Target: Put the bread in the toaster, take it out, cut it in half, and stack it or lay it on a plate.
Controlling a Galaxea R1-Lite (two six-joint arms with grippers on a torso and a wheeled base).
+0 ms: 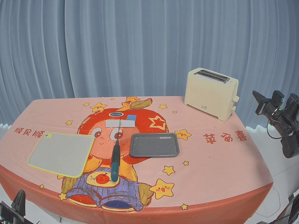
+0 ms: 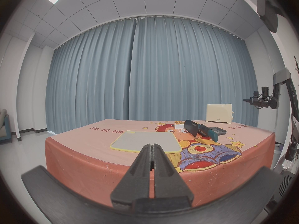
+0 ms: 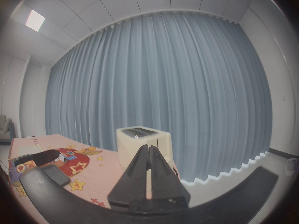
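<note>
Toaster [image 1: 211, 94] sits at the table's [image 1: 218, 178] far right corner, upright, slots up. Its long axis runs roughly along the far edge, with the lever end toward the right edge. Small dark mark low on its front face, too small to read.

Knife [image 1: 115, 159] lies mid-table with its long axis near-to-far: blade toward the far edge, teal handle toward the near edge. It lies between the board [image 1: 60, 154], toward the left edge, and the grey tray [image 1: 154, 145].

White and blue tape patches [image 1: 121, 123] lie at the blade tip. Cloth [image 1: 199, 159] has a cartoon apple, stars and red characters near the left and right edges.

Left gripper [image 2: 152, 147] is off the near left corner, fingers pressed together, holding nothing. Right gripper [image 3: 149, 147] is off the right edge near the toaster, not touching it, fingers together too.
</note>
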